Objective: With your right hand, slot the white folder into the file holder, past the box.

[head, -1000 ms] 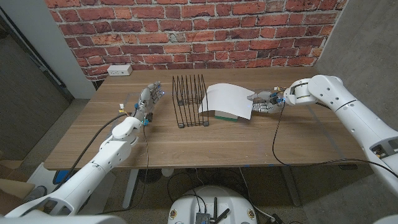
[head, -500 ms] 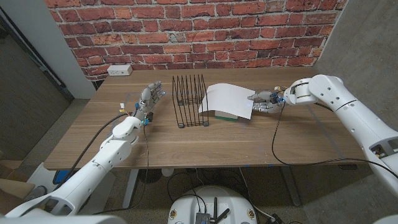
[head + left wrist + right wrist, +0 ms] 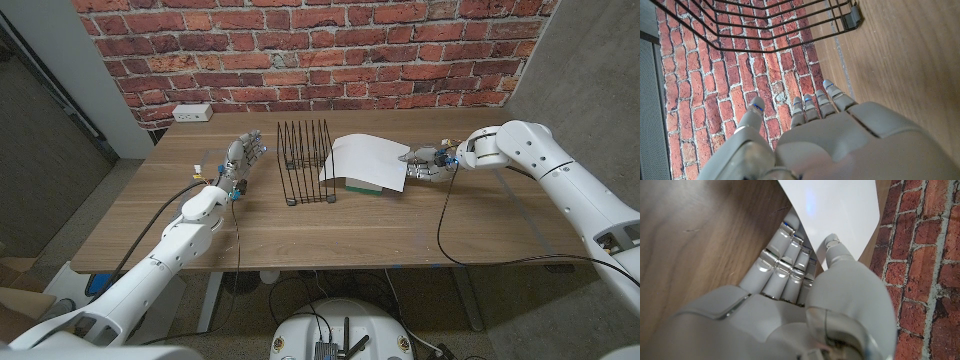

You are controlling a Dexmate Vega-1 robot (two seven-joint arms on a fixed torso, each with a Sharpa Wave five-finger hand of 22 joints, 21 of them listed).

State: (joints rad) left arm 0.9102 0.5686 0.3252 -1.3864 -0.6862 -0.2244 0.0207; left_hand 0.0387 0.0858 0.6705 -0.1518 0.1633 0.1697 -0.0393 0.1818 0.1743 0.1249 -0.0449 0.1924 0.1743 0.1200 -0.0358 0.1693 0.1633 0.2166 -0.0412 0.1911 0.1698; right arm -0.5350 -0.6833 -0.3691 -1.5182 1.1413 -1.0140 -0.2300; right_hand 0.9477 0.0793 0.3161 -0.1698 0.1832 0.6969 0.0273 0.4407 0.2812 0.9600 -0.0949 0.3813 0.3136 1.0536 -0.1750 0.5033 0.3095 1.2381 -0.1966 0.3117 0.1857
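White plastic fingers of the right hand (image 3: 425, 164) close on the near edge of the white folder (image 3: 365, 160), thumb above and fingers beneath, as the right wrist view shows. The folder sits right of centre in the head view, draped over a green-edged box (image 3: 366, 186), just right of the black wire file holder (image 3: 307, 160). The sheet looks thin, light and bendy; a grip nearer mid-edge should limit sagging. The left hand (image 3: 238, 160), centre-left, holds nothing, fingers extended.
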